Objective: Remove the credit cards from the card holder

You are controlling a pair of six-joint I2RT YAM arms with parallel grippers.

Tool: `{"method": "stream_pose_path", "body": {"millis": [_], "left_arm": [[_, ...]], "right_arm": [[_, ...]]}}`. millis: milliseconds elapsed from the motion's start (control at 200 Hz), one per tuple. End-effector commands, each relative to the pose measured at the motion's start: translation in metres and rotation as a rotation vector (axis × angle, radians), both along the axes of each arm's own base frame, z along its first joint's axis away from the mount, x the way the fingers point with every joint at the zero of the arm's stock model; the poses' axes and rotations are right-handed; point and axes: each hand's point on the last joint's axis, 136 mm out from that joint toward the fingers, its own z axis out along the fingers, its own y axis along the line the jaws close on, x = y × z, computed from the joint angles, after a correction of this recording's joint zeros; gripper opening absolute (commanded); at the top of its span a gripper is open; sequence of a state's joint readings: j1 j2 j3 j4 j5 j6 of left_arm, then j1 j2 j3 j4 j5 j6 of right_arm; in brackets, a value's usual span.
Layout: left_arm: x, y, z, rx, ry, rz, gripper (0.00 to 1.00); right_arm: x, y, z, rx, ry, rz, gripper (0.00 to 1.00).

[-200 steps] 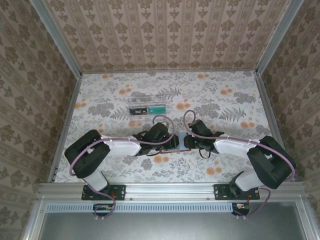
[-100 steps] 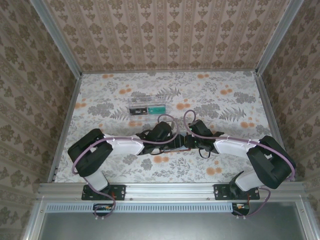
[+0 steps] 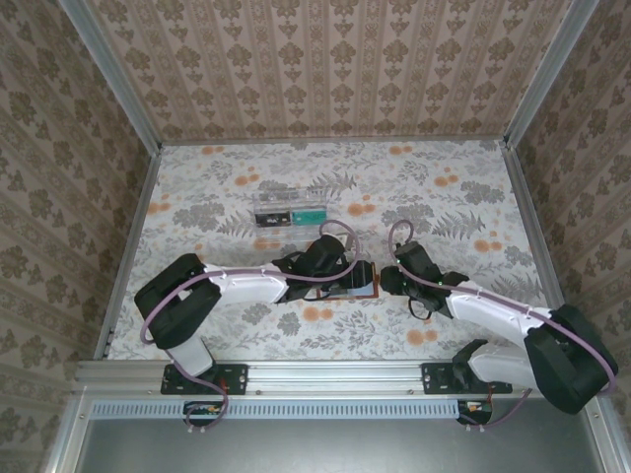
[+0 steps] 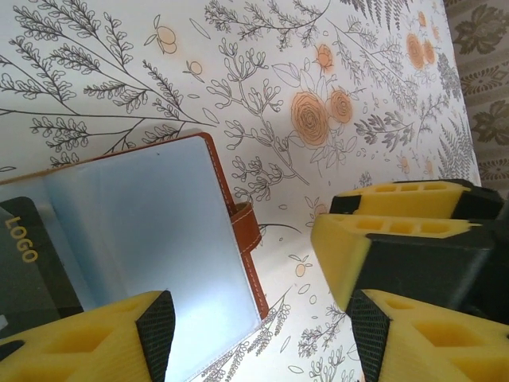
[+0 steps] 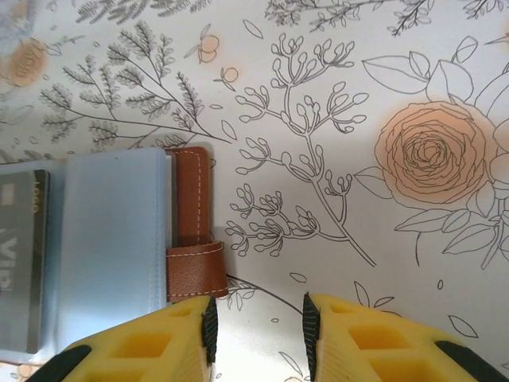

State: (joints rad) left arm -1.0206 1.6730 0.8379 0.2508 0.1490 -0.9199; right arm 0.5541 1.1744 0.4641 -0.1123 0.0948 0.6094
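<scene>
Watching this, I'd pin the card holder with the empty, barely-parted right gripper so the wide-open left gripper can pinch the dark card.

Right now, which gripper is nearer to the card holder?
Left. The left gripper hangs over the open card holder, straddling its strap edge. The right gripper sits just off that edge, over the tablecloth.
</scene>
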Motion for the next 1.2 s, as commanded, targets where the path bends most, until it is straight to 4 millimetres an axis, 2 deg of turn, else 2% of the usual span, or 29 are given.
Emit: {"method": "stream_pose_path", "body": {"millis": [0, 125, 220, 320, 455, 525, 695, 715, 785, 960, 1195], "left_arm": [[0.001, 0.005, 0.005, 0.025, -0.03, -0.002, 0.63], [0.002, 0.022, 0.008, 0.04, -0.047, 0.03, 0.6], [0.002, 0.039, 0.004, 0.075, -0.058, 0.059, 0.53], [0.003, 0.058, -0.003, 0.111, -0.058, 0.092, 0.33], [0.004, 0.074, -0.014, 0.135, -0.035, 0.124, 0.0], [0.004, 0.079, -0.021, 0.154, -0.027, 0.129, 0.0], [0.006, 0.087, -0.034, 0.179, -0.009, 0.145, 0.0], [0.006, 0.087, -0.034, 0.181, -0.008, 0.144, 0.0], [0.006, 0.09, -0.038, 0.19, -0.004, 0.147, 0.0], [0.005, 0.094, -0.046, 0.21, 0.01, 0.15, 0.0], [0.003, 0.098, -0.057, 0.231, 0.032, 0.152, 0.0]], "right_arm": [[-0.004, 0.006, 0.003, 0.042, 0.003, 0.028, 0.37], [-0.004, 0.028, 0.013, 0.131, -0.003, 0.105, 0.35], [-0.002, 0.042, 0.021, 0.176, -0.012, 0.149, 0.32], [-0.003, 0.059, 0.027, 0.196, -0.019, 0.196, 0.32], [-0.004, 0.08, 0.029, 0.225, 0.004, 0.244, 0.29], [-0.004, 0.09, 0.028, 0.245, 0.02, 0.263, 0.24], [0.002, 0.105, 0.021, 0.269, 0.07, 0.267, 0.2], [0.001, 0.106, 0.013, 0.261, 0.095, 0.265, 0.19], [0.003, 0.11, 0.007, 0.264, 0.123, 0.263, 0.17], [0.008, 0.112, -0.007, 0.24, 0.17, 0.238, 0.17], [0.012, 0.115, -0.015, 0.237, 0.195, 0.222, 0.18]]}}
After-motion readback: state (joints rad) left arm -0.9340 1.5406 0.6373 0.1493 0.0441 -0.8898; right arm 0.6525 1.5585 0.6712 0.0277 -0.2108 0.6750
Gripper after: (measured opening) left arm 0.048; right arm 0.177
